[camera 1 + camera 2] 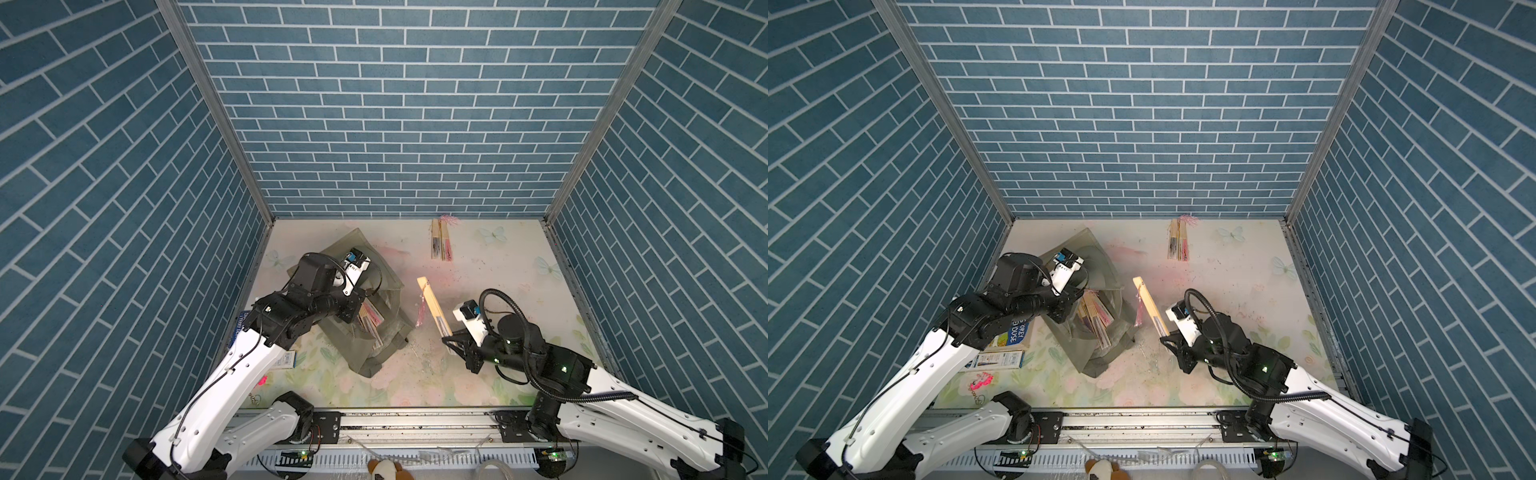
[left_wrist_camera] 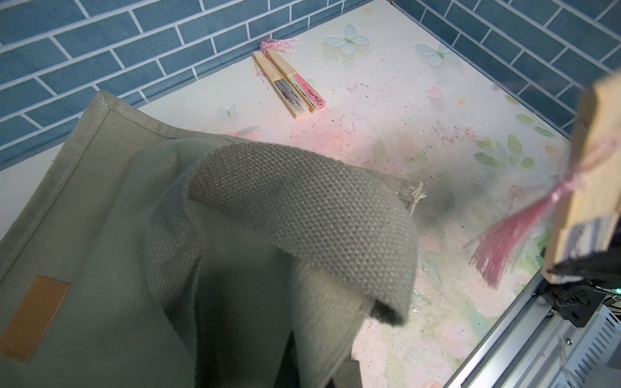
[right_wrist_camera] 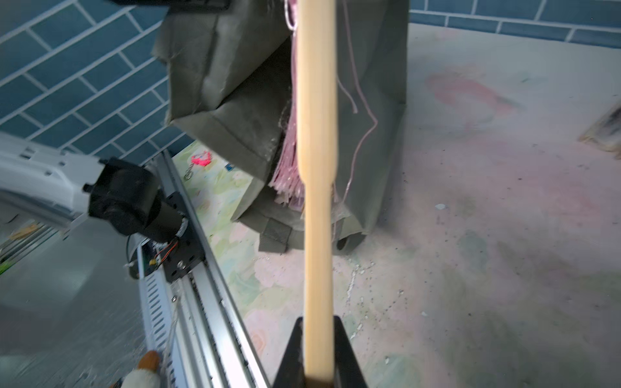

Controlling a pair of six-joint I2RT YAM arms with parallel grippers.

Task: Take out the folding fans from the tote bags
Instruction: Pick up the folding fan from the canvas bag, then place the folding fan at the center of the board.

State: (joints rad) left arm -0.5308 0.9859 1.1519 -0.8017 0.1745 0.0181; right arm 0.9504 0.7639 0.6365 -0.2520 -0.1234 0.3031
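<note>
While the left gripper (image 1: 357,297), jaws closed, seemingly holds the tote bag (image 1: 365,353), the right gripper (image 1: 451,338) has its jaws pinched on one folding fan (image 1: 432,303) outside. Next, probably: lay it by the far-edge pair (image 1: 441,245).

The right pincer (image 3: 318,349) clamps a pale folding fan (image 3: 316,134), with the grey-green tote bag (image 3: 218,100) behind.

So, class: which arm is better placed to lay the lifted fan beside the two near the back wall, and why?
Right. The right hand grips the fan in the air, and the pair lies nearer it; the left arm is over the tote bag.
</note>
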